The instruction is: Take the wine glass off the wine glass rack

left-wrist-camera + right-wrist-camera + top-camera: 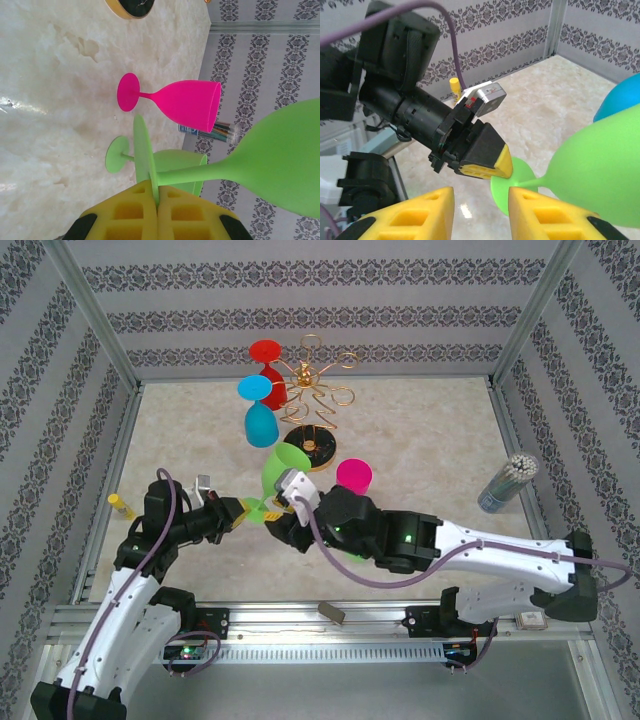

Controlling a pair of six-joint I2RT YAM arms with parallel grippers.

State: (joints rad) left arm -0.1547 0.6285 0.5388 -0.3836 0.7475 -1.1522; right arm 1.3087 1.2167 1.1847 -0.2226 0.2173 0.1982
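The gold wire wine glass rack (316,390) stands at the back on its black base, with a red glass (268,364) and a blue glass (259,412) hanging on its left side. A green wine glass (283,466) is off the rack, held at a tilt in the air. My left gripper (157,194) is shut on the rim of its foot (142,145), and its bowl (280,160) points away. My right gripper (480,202) stands open beside the stem (532,182), with nothing between its fingers. The left gripper's yellow tip (503,162) touches the foot (515,182).
A pink glass (187,102) and a second green glass (176,164) stand upright on the marble table (430,440) near the right arm. A cup of pens (508,483) stands at the right edge. A yellow stick (122,506) stands at the left edge.
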